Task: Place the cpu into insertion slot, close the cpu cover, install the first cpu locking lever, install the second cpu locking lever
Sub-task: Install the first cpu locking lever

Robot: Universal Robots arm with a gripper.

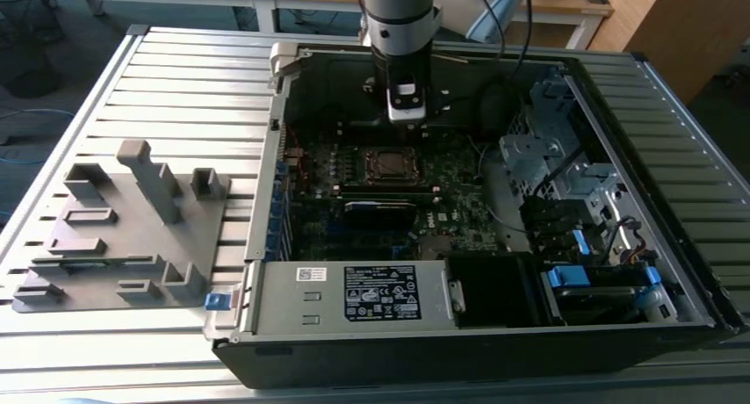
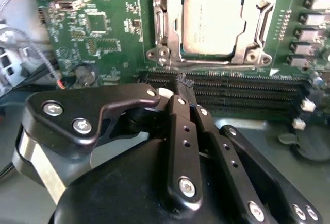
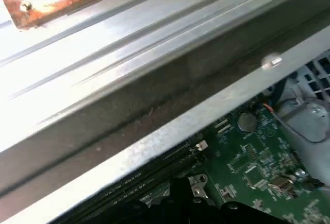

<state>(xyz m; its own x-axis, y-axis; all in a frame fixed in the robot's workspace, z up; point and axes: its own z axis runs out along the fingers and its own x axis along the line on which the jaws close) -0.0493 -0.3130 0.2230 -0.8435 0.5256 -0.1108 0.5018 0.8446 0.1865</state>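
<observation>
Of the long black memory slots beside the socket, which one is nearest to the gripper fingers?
The innermost long black memory slot, closest to the silver-grey square cpu; the shut fingers end just over that row's side.

You have one open computer case [image 1: 493,334] on one slatted table [image 1: 176,79], with one grey fixture block [image 1: 118,237] on the exterior view's left. Inside lies one green motherboard [image 2: 103,33] carrying one cpu [image 2: 212,23] under one cpu cover [image 2: 258,13], and one coin battery [image 3: 247,122]. One gripper [image 2: 184,86] hangs over it all
</observation>
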